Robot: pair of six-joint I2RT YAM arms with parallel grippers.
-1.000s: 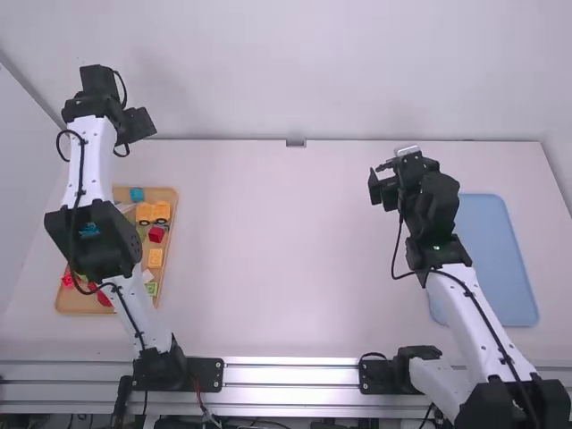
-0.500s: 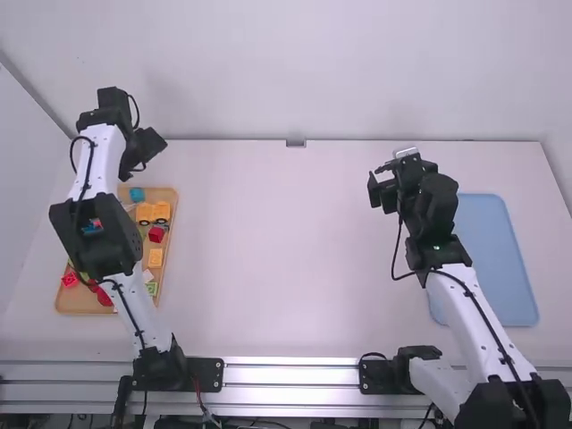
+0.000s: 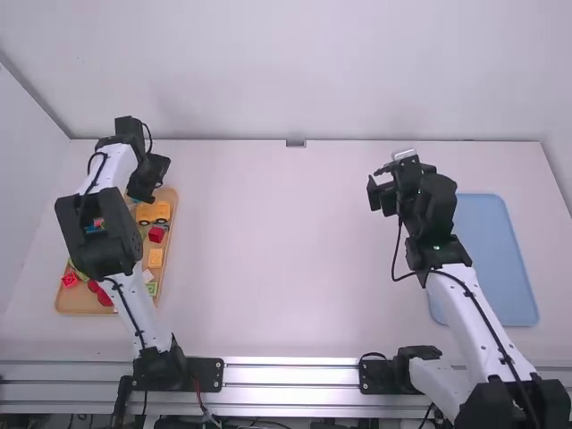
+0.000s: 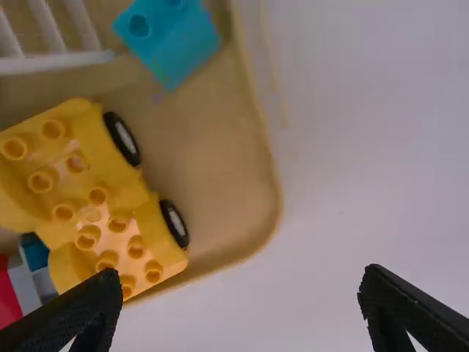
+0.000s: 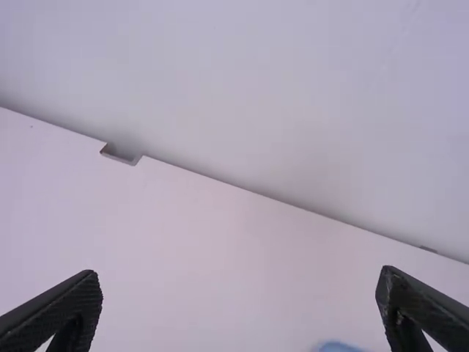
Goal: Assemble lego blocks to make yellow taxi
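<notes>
My left gripper (image 3: 154, 181) hangs over the far end of the wooden tray (image 3: 82, 304) in the high view. Just nearer the camera lies the yellow wheeled car base (image 3: 154, 213). A yellow brick (image 3: 155, 258) rests in the same tray. In the left wrist view the gripper (image 4: 240, 297) stands open with nothing between its fingers; the car base (image 4: 91, 202), studs up, has black wheels, and a teal block (image 4: 172, 40) lies near it. My right gripper (image 3: 380, 189) is above the table's right half; in the right wrist view that gripper (image 5: 238, 301) is open and holds nothing.
Red bricks (image 3: 70, 279), a green brick (image 3: 151, 289) and other loose pieces share the wooden tray, partly under the left arm. A blue tray (image 3: 500, 259) lies at the right, beside the right arm. The back wall rises behind the table's far edge.
The left arm has drawn back toward the camera and a little right, its gripper coming lower over the tray's far end. The right arm has stayed nearly still.
</notes>
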